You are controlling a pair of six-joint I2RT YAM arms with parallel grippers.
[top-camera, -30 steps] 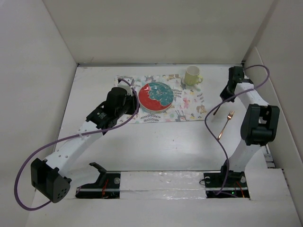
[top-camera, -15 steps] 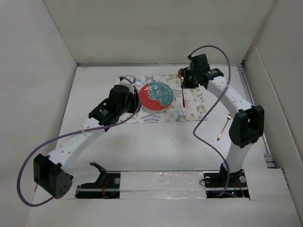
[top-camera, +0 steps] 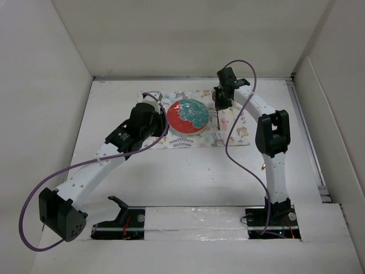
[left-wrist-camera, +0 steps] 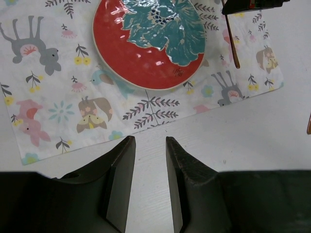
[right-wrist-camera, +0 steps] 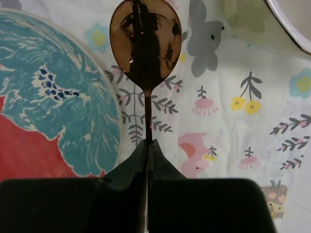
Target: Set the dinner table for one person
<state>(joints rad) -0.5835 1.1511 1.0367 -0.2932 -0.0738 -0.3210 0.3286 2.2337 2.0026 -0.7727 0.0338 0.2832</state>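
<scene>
No legible text, number, brand or sign appears in any view. The mat carries printed animal and plant figures only, with no lettering. The plate carries a red and teal leaf pattern only. The table is plain white and unmarked.

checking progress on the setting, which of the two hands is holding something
The right hand, shut on the handle of the copper spoon above the mat, right of the plate. The left hand is open and empty near the mat's front edge.
</scene>
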